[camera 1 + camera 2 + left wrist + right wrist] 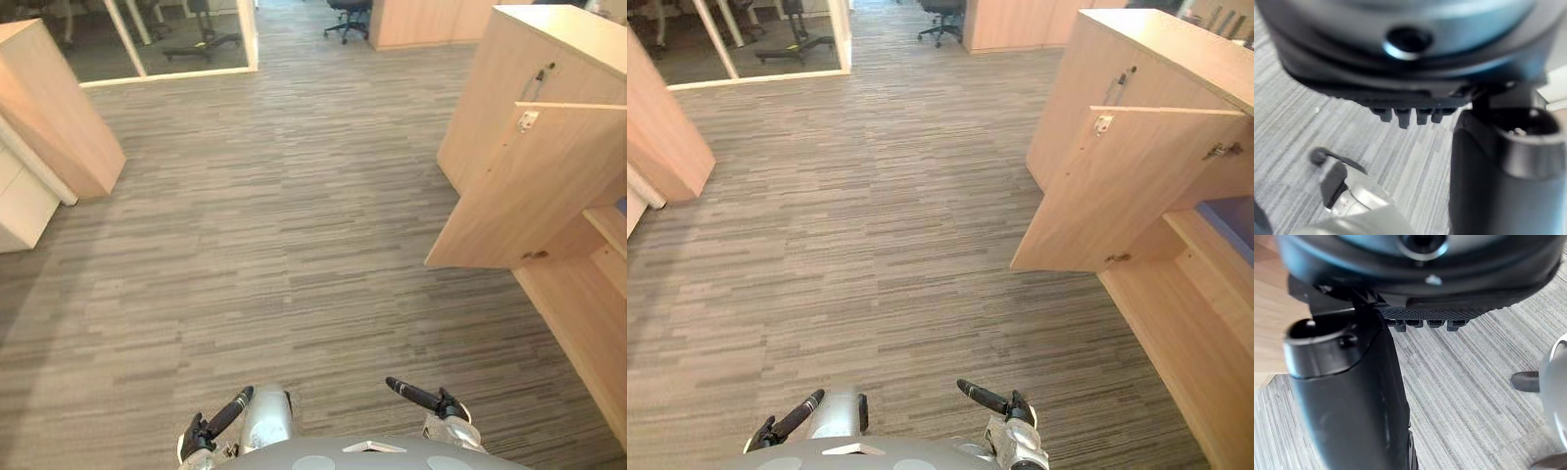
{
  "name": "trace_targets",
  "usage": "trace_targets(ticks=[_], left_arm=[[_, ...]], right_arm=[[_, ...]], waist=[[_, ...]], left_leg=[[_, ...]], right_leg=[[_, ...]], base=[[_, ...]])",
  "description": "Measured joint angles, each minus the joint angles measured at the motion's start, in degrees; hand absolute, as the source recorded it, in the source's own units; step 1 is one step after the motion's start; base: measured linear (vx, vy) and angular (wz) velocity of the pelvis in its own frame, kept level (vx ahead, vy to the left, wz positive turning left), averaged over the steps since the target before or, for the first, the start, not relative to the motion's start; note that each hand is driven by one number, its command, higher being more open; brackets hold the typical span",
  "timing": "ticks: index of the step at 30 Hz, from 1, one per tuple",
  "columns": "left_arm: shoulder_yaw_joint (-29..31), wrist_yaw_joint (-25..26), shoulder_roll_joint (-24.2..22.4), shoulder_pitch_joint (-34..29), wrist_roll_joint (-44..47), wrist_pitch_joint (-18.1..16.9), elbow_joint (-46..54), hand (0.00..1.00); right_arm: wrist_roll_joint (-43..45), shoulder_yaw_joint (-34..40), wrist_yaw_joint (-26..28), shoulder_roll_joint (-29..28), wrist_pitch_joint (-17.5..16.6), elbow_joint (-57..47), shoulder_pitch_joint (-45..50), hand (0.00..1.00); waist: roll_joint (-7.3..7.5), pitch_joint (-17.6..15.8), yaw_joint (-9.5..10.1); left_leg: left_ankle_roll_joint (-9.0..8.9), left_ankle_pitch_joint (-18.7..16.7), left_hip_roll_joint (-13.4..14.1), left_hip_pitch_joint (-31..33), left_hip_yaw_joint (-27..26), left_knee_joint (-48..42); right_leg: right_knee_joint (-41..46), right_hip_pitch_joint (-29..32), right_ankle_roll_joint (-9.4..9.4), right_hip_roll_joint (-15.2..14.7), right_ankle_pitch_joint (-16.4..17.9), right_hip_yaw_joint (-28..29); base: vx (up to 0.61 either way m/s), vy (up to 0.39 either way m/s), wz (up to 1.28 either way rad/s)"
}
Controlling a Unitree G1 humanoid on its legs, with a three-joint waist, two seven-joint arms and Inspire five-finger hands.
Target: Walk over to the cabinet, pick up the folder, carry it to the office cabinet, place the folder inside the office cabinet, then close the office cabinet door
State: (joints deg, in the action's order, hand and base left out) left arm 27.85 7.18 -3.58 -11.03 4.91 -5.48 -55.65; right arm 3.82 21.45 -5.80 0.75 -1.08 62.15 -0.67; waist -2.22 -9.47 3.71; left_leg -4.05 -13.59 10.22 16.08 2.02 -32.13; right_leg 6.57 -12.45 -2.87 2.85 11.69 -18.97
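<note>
One cabinet door (524, 186) stands open

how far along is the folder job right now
Both hands hang empty: left hand, right hand, fingers straight. A flat blue thing lies inside the office cabinet; it may be the folder, I cannot tell. If so, placing is done. Still to do: the cabinet door stands open, not yet closed.
</note>
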Motion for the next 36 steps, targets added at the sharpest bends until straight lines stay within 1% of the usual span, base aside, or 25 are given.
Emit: trace_targets(ticks=[1, 2, 3, 4, 5, 6, 7, 8, 10, 11, 12, 13, 14, 15, 16, 17, 18, 19, 20, 21, 24, 28, 31, 34, 36], left_arm=[[0.0, 0.3, -0.1, 0.0, 0.0, 0.0, 0.0, 1.00], [0.0, 0.7, -0.3, -0.3, 0.1, 0.0, -0.1, 1.00], [-0.1, 0.8, -0.5, -0.6, 0.1, 0.1, -0.2, 1.00], [-0.1, 1.0, -0.5, -1.0, 0.3, 0.1, -0.8, 1.00], [-0.2, 0.8, 0.3, -1.4, 1.3, 0.3, -2.0, 1.00], [-0.3, 0.8, 1.2, -1.5, 1.4, 0.4, -2.5, 1.00], [-1.4, 1.1, 2.4, -1.7, 1.3, 0.2, -3.0, 1.00], [-2.2, 1.0, 2.9, -1.7, 1.3, 0.1, -3.8, 1.00], [-3.0, 1.0, 3.1, -1.6, 1.3, -0.1, -4.4, 1.00], [-4.6, 1.1, 3.3, -1.6, 1.2, -0.5, -5.2, 1.00], [-5.1, 1.0, 3.4, -1.6, 1.2, -0.6, -5.5, 1.00], [-5.3, 1.0, 3.3, -1.7, 1.2, -0.8, -5.7, 1.00], [-5.3, 1.0, 3.3, -1.9, 1.2, -0.8, -5.7, 1.00], [-5.1, 0.8, 3.4, -2.6, 1.2, -0.8, -5.7, 1.00], [-5.0, 0.9, 3.3, -2.9, 1.2, -0.7, -6.1, 1.00], [-5.0, 1.0, 3.2, -2.9, 1.1, -0.7, -6.4, 1.00], [-5.0, 1.1, 3.4, -3.0, 1.2, -0.6, -6.9, 1.00], [-5.0, 1.1, 3.6, -2.9, 1.2, -0.5, -7.0, 1.00], [-5.0, 1.1, 4.0, -2.7, 1.1, -0.5, -7.0, 1.00], [-5.0, 1.2, 4.8, -2.0, 1.2, -0.5, -7.0, 1.00], [-5.0, 1.6, 4.4, -0.6, 1.2, -0.5, -6.9, 1.00], [-4.8, 2.2, 3.7, 1.1, 1.2, -0.5, -5.9, 1.00], [-3.7, 2.2, 3.4, 1.7, 1.1, -0.5, -5.5, 1.00], [-3.5, 2.1, 3.6, 1.6, 1.2, -0.5, -5.5, 1.00], [-3.7, 2.1, 3.7, 1.7, 1.2, -0.5, -5.4, 1.00]], right_arm=[[0.3, -0.8, -0.2, -0.2, 0.0, 0.0, -0.2, 1.00], [1.2, -1.8, -0.8, -0.3, 0.0, 0.2, -0.1, 1.00], [1.2, -2.0, -1.0, -0.3, 0.0, 0.2, -0.1, 1.00], [1.5, -2.4, -1.2, -0.2, 0.0, 0.2, 0.0, 1.00], [1.6, -2.5, -1.2, -0.5, 0.0, 0.3, 0.4, 1.00], [1.6, -2.5, -1.2, -0.7, 0.0, 0.4, 0.5, 1.00], [1.6, -2.5, -1.1, -1.0, 0.0, 1.4, 0.5, 1.00], [1.4, -2.3, -0.8, -1.1, 0.3, 1.8, 0.5, 1.00], [1.3, -1.8, -0.6, -0.9, 0.6, 2.2, 0.3, 1.00], [1.0, -1.8, -0.4, -0.2, 0.6, 2.1, -0.3, 1.00], [0.9, -1.8, -0.2, -0.1, 0.5, 2.0, -0.3, 1.00], [1.0, -1.8, 0.2, 0.1, 0.1, 2.0, -0.2, 1.00], [1.0, -1.9, 0.3, 0.0, -0.2, 2.0, -0.3, 1.00], [1.0, -2.0, 0.4, -0.2, -0.5, 2.1, -0.3, 1.00], [1.1, -2.1, 0.3, -0.3, -0.8, 2.1, -0.5, 1.00], [1.1, -2.2, 0.3, -0.3, -0.8, 2.1, -0.7, 1.00], [1.0, -2.5, 0.3, -0.3, -0.9, 2.3, -1.4, 1.00], [1.1, -2.6, 0.3, -0.4, -0.9, 2.4, -2.1, 1.00], [1.2, -2.8, 0.2, -0.6, -0.9, 2.4, -2.6, 1.00], [1.6, -2.9, 0.3, -1.3, -1.2, 2.0, -2.8, 1.00], [1.7, -2.1, 0.0, -1.5, -1.4, 1.5, -2.4, 1.00], [2.1, -1.6, -0.1, -1.8, -1.3, 0.5, -1.8, 1.00], [2.1, -0.1, -0.6, -2.2, -0.8, -0.5, -0.6, 1.00], [2.1, 1.1, -1.0, -1.9, -0.7, -0.4, 0.2, 1.00], [2.2, 1.1, -1.1, -1.5, -0.5, 0.2, 0.6, 1.00]], waist=[[-0.03, 0.0, 0.37], [-0.21, 0.4, 0.97], [-0.42, 0.7, 0.99], [-0.82, 1.1, 0.91], [-0.47, 2.3, 0.90], [0.92, 2.8, 0.96], [2.39, 3.7, 1.09], [2.59, 4.1, 1.73], [2.41, 4.0, 2.52], [1.52, 3.7, 2.17], [1.07, 3.6, 2.03], [0.30, 3.6, 2.03], [0.39, 3.6, 2.12], [-0.06, 3.6, 1.97], [-0.38, 3.9, 1.34], [-0.23, 3.8, 1.06], [-0.40, 3.7, 0.74], [-0.18, 3.4, 0.72], [0.55, 2.8, 0.67], [2.16, 1.7, 0.55], [2.65, 1.6, -0.16], [2.14, 1.6, -0.72], [2.06, 1.9, -0.69], [2.39, 2.2, -0.84], [2.56, 2.2, -0.80]], left_leg=[[-0.41, 1.1, -0.3, -0.5, 3.6, 7.1], [-1.22, 2.6, -0.7, -1.1, 8.3, 12.9], [-1.75, 3.3, -0.8, -1.0, 10.0, 13.7], [-3.10, 6.0, -0.9, -1.2, 11.0, 13.8], [-5.43, 11.6, -2.9, -1.6, 9.9, 12.3], [-5.13, 10.9, -4.3, -1.4, 8.0, 11.0], [-2.92, 9.4, -6.5, -1.7, 4.4, 10.0], [-0.56, 8.1, -8.8, -3.3, 0.0, 10.5], [1.40, 7.8, -10.6, -6.0, -3.3, 12.0], [3.39, 7.5, -12.3, -10.1, -6.1, 14.3], [3.90, 7.4, -12.6, -11.7, -7.1, 15.0], [4.81, 7.0, -12.9, -14.8, -8.5, 16.7], [4.94, 7.0, -13.1, -16.3, -9.4, 17.8], [5.52, 7.2, -13.2, -18.6, -11.1, 20.1], [5.96, 7.5, -13.2, -20.2, -12.9, 22.6], [6.14, 7.7, -12.9, -20.6, -14.0, 23.6], [5.94, 8.0, -12.0, -20.9, -16.0, 25.0], [5.24, 7.8, -11.1, -20.9, -17.6, 26.4], [4.55, 7.0, -10.9, -20.9, -18.2, 27.2], [4.02, 6.6, -11.3, -21.6, -18.1, 28.0], [3.22, 6.8, -10.4, -23.2, -17.4, 30.9], [0.72, 9.1, -8.2, -23.7, -17.6, 33.3], [0.32, 8.6, -6.5, -24.3, -18.5, 33.5], [-0.81, 6.3, -4.7, -25.8, -19.8, 32.4], [-1.47, 2.9, -2.9, -24.9, -20.5, 26.9]], right_leg=[[0.0, -0.4, 0.99, -0.6, 0.6, 1.9], [0.2, -0.6, 2.76, -1.4, 1.7, 4.5], [0.4, -0.8, 3.65, -1.9, 2.3, 5.7], [0.6, -1.7, 5.35, -3.1, 3.3, 8.3], [1.0, -1.8, 7.74, -5.9, 4.1, 10.3], [1.6, -1.4, 8.82, -8.1, 4.4, 11.1], [4.6, 0.9, 10.36, -11.9, 3.9, 12.8], [10.6, 4.5, 12.13, -16.2, 2.8, 14.8], [16.7, 7.4, 11.67, -19.1, 1.6, 16.3], [23.5, 9.8, 8.97, -22.4, -0.2, 15.7], [25.8, 10.5, 7.58, -23.3, -0.8, 14.0], [29.0, 11.7, 4.73, -24.4, -2.6, 9.4], [29.9, 12.3, 2.90, -25.0, -3.9, 6.7], [30.6, 12.6, 2.98, -26.7, -5.7, 3.3], [30.0, 12.9, 3.39, -27.3, -5.6, 1.1], [29.4, 13.3, 3.74, -27.2, -5.5, 0.3], [27.1, 14.5, 5.45, -26.2, -4.4, -1.9], [23.2, 16.3, 6.95, -24.0, -3.4, -4.4], [19.9, 17.6, 6.99, -22.1, -3.5, -5.8], [15.6, 18.4, 6.33, -20.1, -3.7, -7.8], [13.4, 17.5, 6.72, -18.1, -3.6, -9.5], [10.1, 17.1, 5.89, -14.2, -4.0, -9.7], [7.7, 16.1, 5.82, -11.9, -3.8, -9.2], [5.3, 13.7, 5.20, -9.6, -3.7, -8.8], [4.2, 12.1, 4.95, -8.2, -3.6, -8.8]], base=[[0.39, 0.333, -1.27], [0.24, 0.267, -1.07], [0.32, 0.384, -1.09], [0.39, 0.455, -0.97], [0.42, 0.483, -0.95], [0.51, 0.577, -0.90], [0.48, 0.558, -1.01], [0.45, 0.548, -1.06], [0.23, 0.387, -0.90], [0.20, 0.386, -0.74], [0.19, 0.423, -0.73], [0.09, 0.246, -0.54], [0.10, 0.268, -0.79], [0.07, 0.202, -0.92], [0.05, 0.170, -0.94], [0.01, 0.098, -1.04], [-0.04, 0.039, -1.24], [-0.08, -0.003, -1.41], [-0.10, -0.066, -1.33], [-0.06, -0.120, -0.81], [0.04, -0.107, -0.37], [0.12, -0.126, -0.16], [0.17, -0.080, -0.20], [0.27, -0.026, -0.22], [0.32, -0.018, -0.25]])
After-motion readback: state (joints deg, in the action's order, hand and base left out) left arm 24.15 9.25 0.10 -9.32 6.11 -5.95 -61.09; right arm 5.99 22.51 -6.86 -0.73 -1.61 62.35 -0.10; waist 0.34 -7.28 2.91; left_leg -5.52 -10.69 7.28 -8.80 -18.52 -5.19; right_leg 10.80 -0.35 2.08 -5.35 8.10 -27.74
